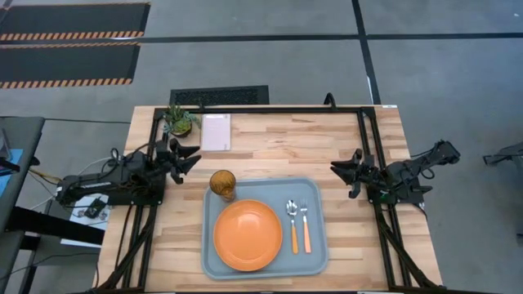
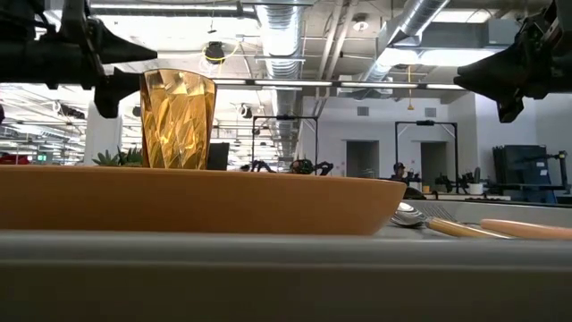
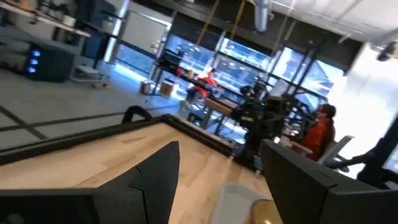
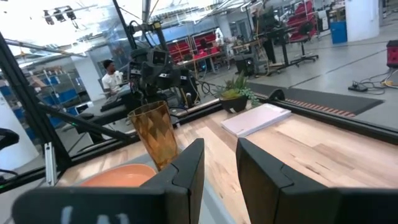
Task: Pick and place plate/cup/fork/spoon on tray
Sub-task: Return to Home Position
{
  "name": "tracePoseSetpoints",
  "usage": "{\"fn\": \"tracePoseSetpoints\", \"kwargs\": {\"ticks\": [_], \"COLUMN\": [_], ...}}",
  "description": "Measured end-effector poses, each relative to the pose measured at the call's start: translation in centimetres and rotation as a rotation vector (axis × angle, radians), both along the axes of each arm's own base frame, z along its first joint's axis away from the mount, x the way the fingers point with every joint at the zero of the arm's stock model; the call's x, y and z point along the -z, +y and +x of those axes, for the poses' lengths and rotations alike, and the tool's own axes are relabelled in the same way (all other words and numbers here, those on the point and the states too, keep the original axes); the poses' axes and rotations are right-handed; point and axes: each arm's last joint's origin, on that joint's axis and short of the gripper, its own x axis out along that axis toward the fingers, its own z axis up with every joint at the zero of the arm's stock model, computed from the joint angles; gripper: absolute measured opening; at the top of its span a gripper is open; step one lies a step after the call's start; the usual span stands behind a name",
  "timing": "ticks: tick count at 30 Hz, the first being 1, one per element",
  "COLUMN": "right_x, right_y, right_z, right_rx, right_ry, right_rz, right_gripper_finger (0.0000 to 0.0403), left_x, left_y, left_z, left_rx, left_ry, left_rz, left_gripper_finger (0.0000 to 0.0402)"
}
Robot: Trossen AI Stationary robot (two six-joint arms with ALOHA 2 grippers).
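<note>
The pale grey-blue tray lies at the table's near middle. On it lie the orange plate, the spoon and the fork, side by side right of the plate. The amber cup stands upright in the tray's far left corner. It also shows in the low view. My left gripper hovers open and empty left of the cup. My right gripper hovers open and empty right of the tray's far right corner. Both stand above the table, as the low view shows.
A small potted plant and a pale pink notebook sit at the table's far left. A black frame rail runs along the far edge. Bare wood lies between the tray and the far edge. People show in the room beyond.
</note>
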Motion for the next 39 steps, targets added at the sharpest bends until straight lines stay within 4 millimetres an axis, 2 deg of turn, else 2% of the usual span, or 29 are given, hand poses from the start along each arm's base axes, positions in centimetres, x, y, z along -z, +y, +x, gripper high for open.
{"fn": "tracePoseSetpoints", "kwargs": {"ticks": [9, 39], "right_x": [0.02, 0.00], "right_y": [0.00, 0.00], "right_z": [0.00, 0.01], "right_rx": [0.000, -0.001], "right_ry": [0.000, -0.005], "right_rz": [0.000, 0.003], "right_gripper_finger": [0.0118, 0.0118], "left_x": [0.92, 0.86], "left_y": [0.06, 0.05], "left_z": [0.09, 0.05], "left_rx": [-0.015, -0.013], "left_ry": [0.084, 0.098], "left_rz": [-0.040, -0.043], "left_gripper_finger": [0.0213, 0.0213]}}
